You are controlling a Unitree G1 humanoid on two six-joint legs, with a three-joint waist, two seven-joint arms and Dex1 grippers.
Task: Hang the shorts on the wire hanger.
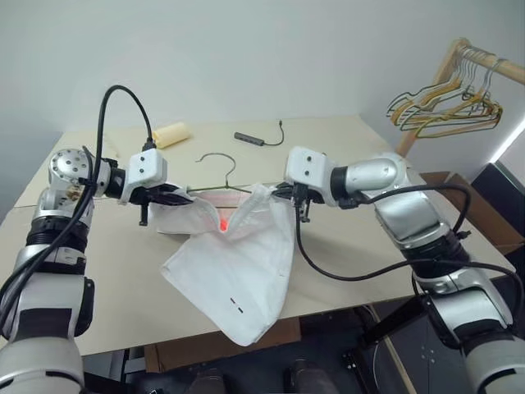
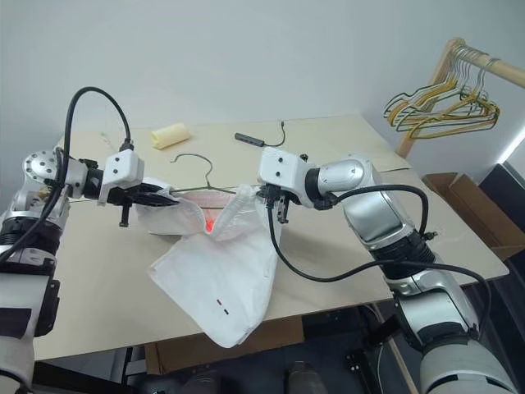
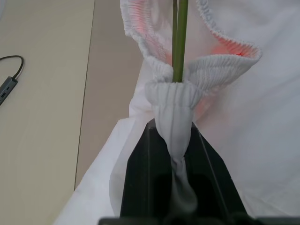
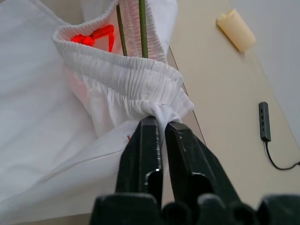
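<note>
The shorts (image 1: 246, 271) hung above the table (image 1: 344, 148), stretched between both grippers so the waistband stayed open around the hanger (image 1: 217, 176). The left gripper (image 3: 172, 140) pinched one waistband end; the right gripper (image 4: 160, 129) clasped the other.

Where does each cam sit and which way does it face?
Left eye and right eye views: on the head, facing forward and down at the table; both arms show, holding the shorts and wire hanger between them.
Left wrist view: on the left wrist, facing along the left gripper, fingers shut on waistband and wire.
Right wrist view: on the right wrist, facing along the right gripper, pinching the waistband.
Shared: shorts, hanger wire; the right wrist and head views also share the yellow roll and dark adapter.
</note>
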